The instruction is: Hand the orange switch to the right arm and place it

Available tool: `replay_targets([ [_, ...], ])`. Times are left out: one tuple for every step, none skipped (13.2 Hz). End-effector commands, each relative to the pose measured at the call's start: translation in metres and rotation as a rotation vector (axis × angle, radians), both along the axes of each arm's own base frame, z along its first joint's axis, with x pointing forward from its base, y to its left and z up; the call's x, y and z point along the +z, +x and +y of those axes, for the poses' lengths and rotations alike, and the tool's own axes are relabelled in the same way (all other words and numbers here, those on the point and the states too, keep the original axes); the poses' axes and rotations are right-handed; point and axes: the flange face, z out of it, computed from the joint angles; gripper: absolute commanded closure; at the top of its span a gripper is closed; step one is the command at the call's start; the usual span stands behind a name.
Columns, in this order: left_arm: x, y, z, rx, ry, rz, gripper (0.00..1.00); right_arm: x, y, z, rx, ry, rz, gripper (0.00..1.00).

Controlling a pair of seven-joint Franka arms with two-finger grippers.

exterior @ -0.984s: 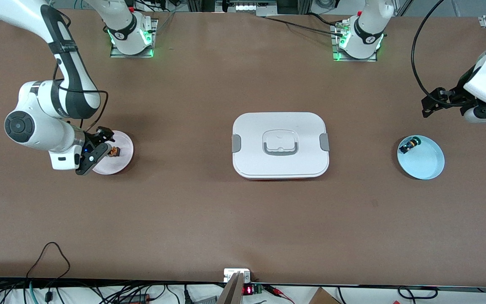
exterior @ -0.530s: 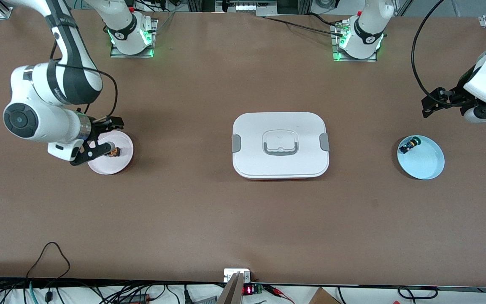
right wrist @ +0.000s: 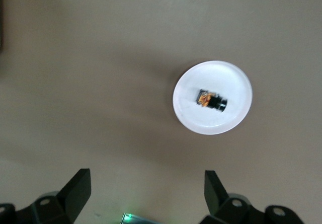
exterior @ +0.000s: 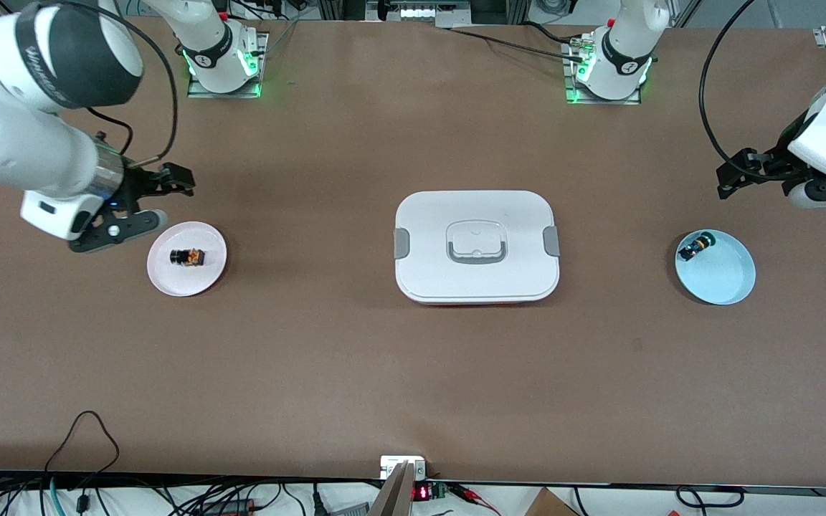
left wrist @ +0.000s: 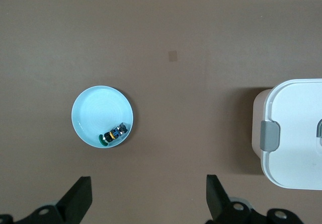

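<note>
While both arms hang above the bench (exterior: pixel 355 373), the scene reads as follows.
Orange switch (exterior: pixel 189 256): lies on its side in the middle of the white plate (exterior: pixel 209 281), free of any grip; the right wrist view shows it the same way (right wrist: pixel 211 99) on the plate (right wrist: pixel 236 78).
White plate: sits on the bench toward the right arm's end.
Right claw (exterior: pixel 146 203): up in the air over bare bench just beside the plate's rim, fingers (right wrist: pixel 75 191) spread wide, holding nothing.
Left claw (exterior: pixel 741 172): waits in the air over the bench at the left arm's end, near the blue dish (exterior: pixel 732 283); fingers (left wrist: pixel 216 201) spread wide, empty.
Blue dish: holds the green-capped button (exterior: pixel 694 248) against its rim, seen also in the left wrist view (left wrist: pixel 113 134).
White lidded box (exterior: pixel 475 246): shut, at the bench's middle, between plate and dish, well apart from both.
</note>
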Motion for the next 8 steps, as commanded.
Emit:
replay_targets([
  [0.006, -0.003, 0.003, -0.014, 0.013, 0.008, 0.0, 0.017, 0.014, -0.015, -0.066, -0.003, -0.085, 0.0],
  [0.006, -0.003, 0.003, -0.014, 0.013, 0.008, 0.0, 0.027, 0.012, -0.023, -0.139, -0.012, -0.101, 0.0],
  [0.006, -0.003, 0.003, -0.014, 0.013, 0.008, 0.0, 0.041, 0.006, -0.029, -0.2, -0.022, -0.116, 0.0],
  [0.006, -0.003, 0.003, -0.014, 0.013, 0.008, 0.0, 0.053, 0.0, -0.032, -0.218, -0.031, -0.128, 0.0],
  [0.006, -0.003, 0.003, -0.014, 0.013, 0.008, 0.0, 0.063, -0.005, -0.042, -0.222, -0.046, -0.144, 0.0],
  [0.006, -0.003, 0.003, -0.014, 0.013, 0.008, 0.0, 0.067, -0.006, -0.047, -0.207, -0.056, -0.151, 0.0],
  [0.007, -0.003, 0.003, -0.013, 0.013, 0.006, 0.0, 0.068, -0.006, -0.052, -0.182, -0.062, -0.155, 0.0],
  [0.006, -0.003, 0.003, -0.014, 0.013, 0.008, 0.0, 0.067, -0.006, -0.056, -0.166, -0.073, -0.154, 0.0],
])
